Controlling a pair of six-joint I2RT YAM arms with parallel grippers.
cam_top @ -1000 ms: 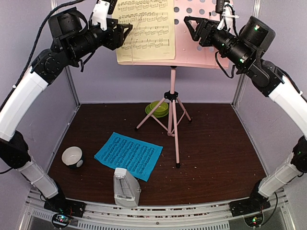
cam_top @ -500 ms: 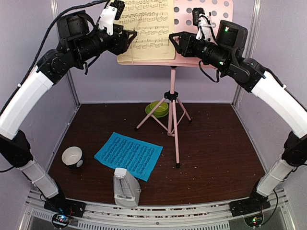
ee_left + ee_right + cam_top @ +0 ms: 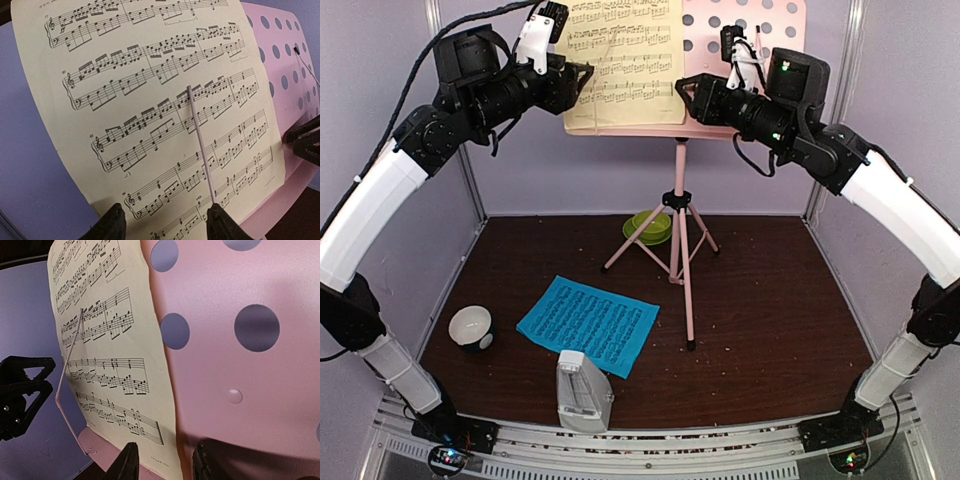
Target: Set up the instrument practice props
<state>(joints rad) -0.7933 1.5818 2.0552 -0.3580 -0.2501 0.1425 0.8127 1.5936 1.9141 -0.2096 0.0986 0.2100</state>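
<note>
Yellow page (image 3: 150,100) (matt paper) on smooth pink stand (image 3: 240,365).

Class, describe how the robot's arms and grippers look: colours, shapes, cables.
Both the left arm and right arm have white tube-like links joined by black joints, with black cables trailing alongside. The left gripper and right gripper are black two-finger claws.
</note>
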